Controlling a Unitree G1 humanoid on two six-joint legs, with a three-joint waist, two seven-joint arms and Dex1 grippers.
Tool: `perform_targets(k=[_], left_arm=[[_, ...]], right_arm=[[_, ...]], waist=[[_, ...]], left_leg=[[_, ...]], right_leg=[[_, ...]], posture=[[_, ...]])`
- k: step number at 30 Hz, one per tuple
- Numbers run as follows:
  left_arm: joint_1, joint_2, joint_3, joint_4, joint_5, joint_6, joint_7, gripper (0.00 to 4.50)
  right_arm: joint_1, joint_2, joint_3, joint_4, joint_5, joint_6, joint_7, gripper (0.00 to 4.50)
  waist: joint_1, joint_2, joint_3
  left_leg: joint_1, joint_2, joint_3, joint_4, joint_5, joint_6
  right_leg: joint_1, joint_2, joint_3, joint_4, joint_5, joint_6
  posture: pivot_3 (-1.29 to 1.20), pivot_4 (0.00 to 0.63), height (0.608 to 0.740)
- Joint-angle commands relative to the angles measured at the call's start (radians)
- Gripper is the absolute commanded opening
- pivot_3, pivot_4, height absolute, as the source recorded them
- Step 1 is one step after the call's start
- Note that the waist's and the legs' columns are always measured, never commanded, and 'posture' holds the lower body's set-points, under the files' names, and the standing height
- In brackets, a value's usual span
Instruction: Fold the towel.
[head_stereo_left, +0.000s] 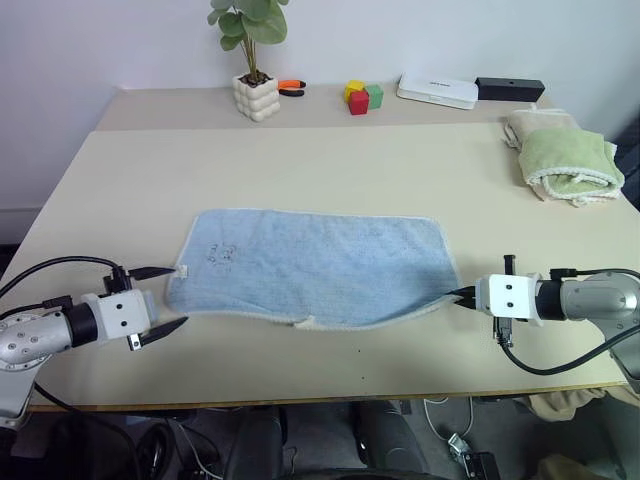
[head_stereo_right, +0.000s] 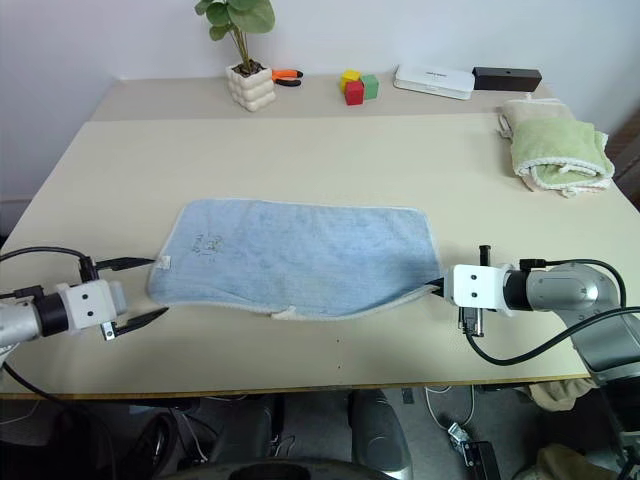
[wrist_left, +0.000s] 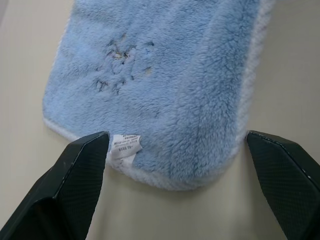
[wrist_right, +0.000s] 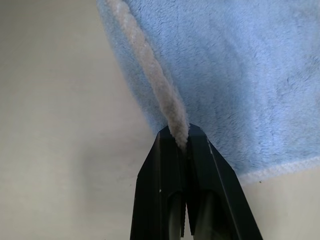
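The right gripper (head_stereo_left: 466, 297) was clamped on the towel (head_stereo_left: 315, 265) edging at 3 o'clock; the left gripper (head_stereo_left: 170, 297) stood spread wide at 9 o'clock, straddling the tag (wrist_left: 124, 145) corner.

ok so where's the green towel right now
In the left eye view the green towel lies folded at the table's far right edge, on top of a beige towel, just in front of the black box.

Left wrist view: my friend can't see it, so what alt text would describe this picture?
A fluffy light blue terry towel lies flat on a beige table, its short end sitting between the left gripper's two black fingers, which are spread wide apart on either side. A small white tag sticks out near one finger, and a dark printed mark sits on the cloth beyond it.
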Motion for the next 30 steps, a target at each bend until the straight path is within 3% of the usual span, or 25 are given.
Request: perform_targets(k=[1, 7, 14, 19, 23, 30], left_arm=[[0.013, -0.02, -0.051, 0.048, 0.0, -0.001, -0.013, 3.12], [0.004, -0.017, -0.075, 0.097, -0.004, -0.032, -0.021, 0.06], [-0.027, -0.021, -0.085, 0.16, -0.012, -0.033, -0.015, 0.06], [-0.004, 0.012, -0.039, 0.087, -0.156, 0.08, -0.096, 0.06], [0.06, 0.081, 0.025, -0.007, -0.266, 0.224, -0.187, 0.06], [0.223, 0.12, 0.105, -0.086, -0.258, 0.212, -0.259, 0.06]], right_arm=[[0.005, -0.009, -0.041, -0.031, 0.007, 0.004, -0.008, 0.0], [0.014, -0.007, -0.043, -0.04, 0.007, 0.009, -0.017, 0.0], [0.016, -0.005, -0.042, -0.042, 0.004, 0.01, -0.029, 0.0], [0.031, -0.013, -0.062, -0.051, 0.043, 0.019, -0.01, 0.0], [0.062, -0.032, -0.115, -0.076, 0.122, 0.039, 0.043, 0.0], [0.164, -0.065, -0.177, -0.117, 0.179, 0.059, 0.132, 0.0]], waist=[[0.0, 0.003, -0.002], [0.0, 0.005, -0.003], [-0.001, 0.006, -0.004], [-0.003, 0.006, -0.004], [-0.006, 0.004, -0.003], [-0.003, 0.003, -0.002]], left_leg=[[0.0, 0.0, 0.0, 0.0, 0.0, 0.0], [0.002, 0.0, 0.0, 0.0, 0.0, 0.0], [0.002, 0.0, 0.0, 0.0, 0.0, 0.0], [0.002, 0.0, 0.0, 0.0, 0.0, 0.0], [0.002, 0.002, 0.0, -0.001, 0.0, 0.001], [0.001, 0.002, 0.0, -0.001, -0.001, 0.001]], right_leg=[[0.0, 0.0, 0.0, 0.0, 0.0, 0.0], [0.001, 0.0, 0.0, 0.0, -0.001, -0.001], [0.001, 0.0, 0.0, 0.001, 0.0, -0.001], [0.001, 0.001, 0.0, 0.001, 0.0, -0.001], [0.0, 0.002, 0.0, 0.001, 0.0, 0.0], [0.0, 0.002, 0.0, 0.0, -0.002, -0.004]], posture=[[0.0, 0.15, 0.74], [0.0, 0.15, 0.74], [0.0, 0.15, 0.74], [0.0, 0.15, 0.74], [0.0, 0.15, 0.74], [0.0, 0.15, 0.74]])
